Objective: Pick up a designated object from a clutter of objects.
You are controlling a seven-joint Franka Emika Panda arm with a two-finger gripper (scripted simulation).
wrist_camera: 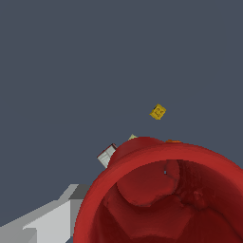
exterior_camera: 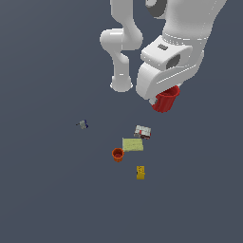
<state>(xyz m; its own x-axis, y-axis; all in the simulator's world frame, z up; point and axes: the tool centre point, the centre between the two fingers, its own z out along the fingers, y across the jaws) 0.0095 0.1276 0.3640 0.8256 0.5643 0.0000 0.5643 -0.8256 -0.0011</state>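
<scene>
Up in the air, under the big white arm, the red cup hangs tipped to one side, well above the desk. The tool is mostly hidden behind the arm's white wrist, so I cannot tell for sure how its fingers sit, but the cup is off the desk and stays right at the tool, so it looks clamped on the cup. In the wrist view the cup fills the near part of the picture, and we look right into its open mouth, with one grey finger beside its wall. To do this step well, I think the arm should lift slowly and straight, and keep its hold firm, because a tipped cup could slip out. The other things lie on the desk, well below the cup: a white-red box, a pale green block touching it, an orange cup just beside the block, a yellow box nearer, and a small grey piece far off on the exterior view's left. Nothing stands in the way of going up.
</scene>
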